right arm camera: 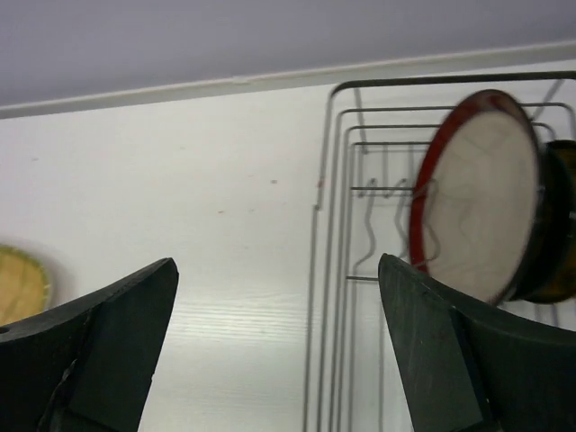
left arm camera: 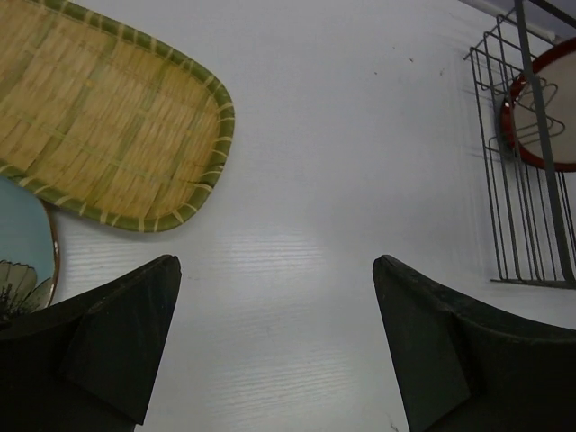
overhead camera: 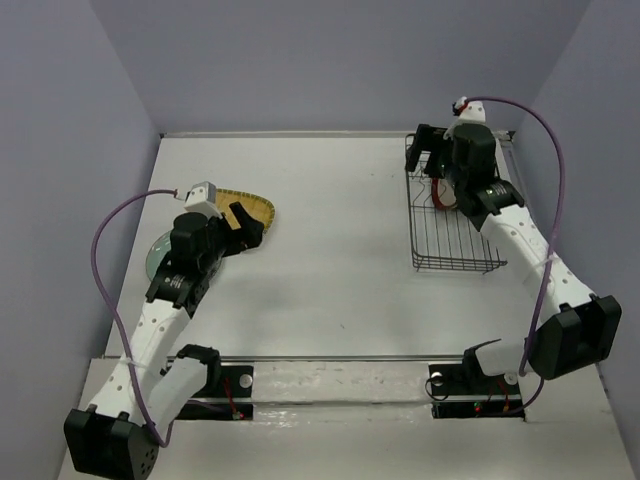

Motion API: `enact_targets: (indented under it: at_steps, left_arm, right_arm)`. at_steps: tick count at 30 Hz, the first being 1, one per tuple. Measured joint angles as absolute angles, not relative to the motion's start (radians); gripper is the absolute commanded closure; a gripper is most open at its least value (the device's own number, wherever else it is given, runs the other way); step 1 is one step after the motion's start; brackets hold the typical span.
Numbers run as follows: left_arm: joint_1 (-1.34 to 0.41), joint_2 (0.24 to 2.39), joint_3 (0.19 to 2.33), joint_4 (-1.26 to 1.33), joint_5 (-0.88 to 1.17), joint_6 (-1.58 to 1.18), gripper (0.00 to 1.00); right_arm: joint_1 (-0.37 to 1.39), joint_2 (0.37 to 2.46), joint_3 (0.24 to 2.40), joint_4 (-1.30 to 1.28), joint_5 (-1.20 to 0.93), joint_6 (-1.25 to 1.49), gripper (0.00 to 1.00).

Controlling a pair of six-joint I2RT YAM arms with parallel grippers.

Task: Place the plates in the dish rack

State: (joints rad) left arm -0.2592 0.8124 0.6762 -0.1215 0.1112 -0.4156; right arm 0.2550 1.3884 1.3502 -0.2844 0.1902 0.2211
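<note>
I find the yellow plate (left arm camera: 117, 108) woven, rough and matt, the red-rimmed plate (right arm camera: 472, 198) smooth and glossy, the rack (overhead camera: 450, 240) thin dark metal wire, the table (left arm camera: 315, 162) smooth white with faint sheen, my left fingers (left arm camera: 108, 342) matt black plastic.

Top view: left arm (overhead camera: 185, 265) covers most of the pale green plate (overhead camera: 155, 252) and the near edge of the yellow plate (overhead camera: 256, 208). Right arm (overhead camera: 480, 175) hides the far end of the dish rack (overhead camera: 455, 250); the red-rimmed plate (overhead camera: 438, 199) is just a red sliver. Left wrist view: yellow plate is cut off top and left, rack and red-rimmed plate cut off at right. Right wrist view: red-rimmed plate is blurred. The dark object (right arm camera: 558, 225) behind it is cut by the right edge, can't identify.
</note>
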Motion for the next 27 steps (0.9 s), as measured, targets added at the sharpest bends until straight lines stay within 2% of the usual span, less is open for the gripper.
enact_targets:
  at_steps: [6, 10, 19, 27]
  left_arm:
    - [-0.099, 0.774, 0.661, -0.138, 0.078, -0.456, 0.01]
    - [0.103, 0.767, 0.589, -0.139, 0.091, -0.503, 0.01]
    - [0.433, 0.874, 0.521, -0.170, -0.009, -0.635, 0.01]
    - [0.499, 0.873, 0.463, -0.167, -0.097, -0.702, 0.01]
  right_arm:
    - [0.428, 1.350, 1.233, -0.179, 0.068, 0.319, 0.06]
    - [0.534, 1.372, 1.179, -0.133, 0.016, 0.360, 0.06]
    - [0.606, 1.381, 1.077, -0.086, -0.044, 0.386, 0.06]
    - [0.610, 1.342, 1.016, -0.076, -0.081, 0.388, 0.06]
